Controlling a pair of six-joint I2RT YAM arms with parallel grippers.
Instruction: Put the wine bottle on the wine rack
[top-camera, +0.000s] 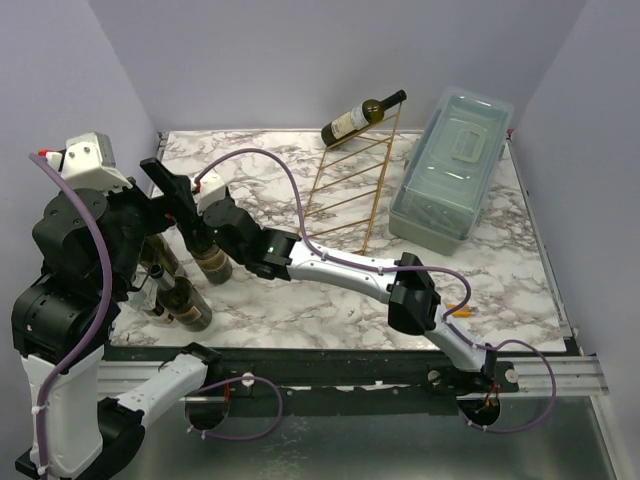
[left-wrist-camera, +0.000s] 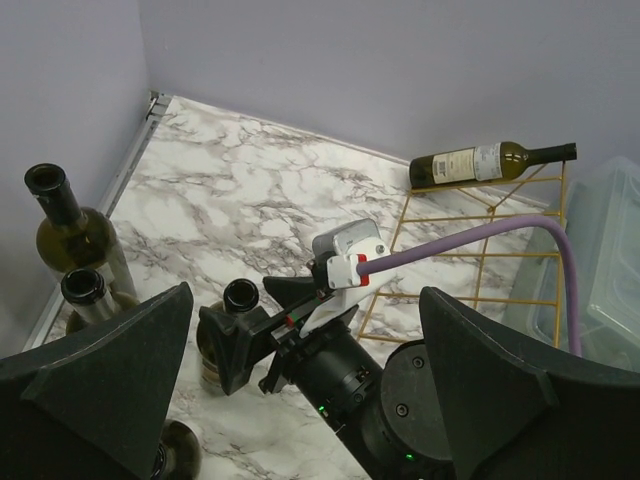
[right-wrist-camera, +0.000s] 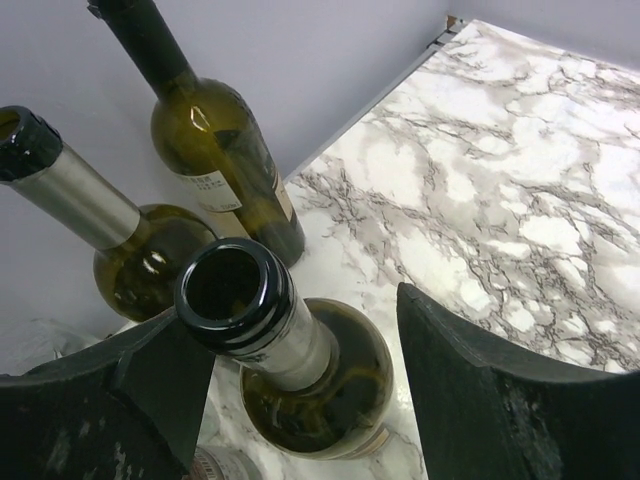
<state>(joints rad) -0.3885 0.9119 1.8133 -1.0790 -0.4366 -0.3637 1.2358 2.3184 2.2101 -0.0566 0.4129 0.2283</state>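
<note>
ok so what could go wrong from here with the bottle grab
1. The right jaws straddle only the smooth neck of the open bottle; it could slip or swing when lifted.
2. Two neighbouring bottles stand close by and may get knocked over.
3. The racked bottle lies atop the wine rack; a bump might dislodge it.

- The desk (top-camera: 500, 270) has a top with a white marble pattern and grey veins.
- A thin metal strip (top-camera: 545, 250) runs along its right edge.
- The back wall (top-camera: 300, 60), the left wall (top-camera: 60, 80) and the right wall (top-camera: 600, 120) are plain and pale lilac-grey; they close the desk on three sides.
- A metal rail (top-camera: 560, 375) lies along the near edge.
- The light is soft and even, with weak shadows.
</note>
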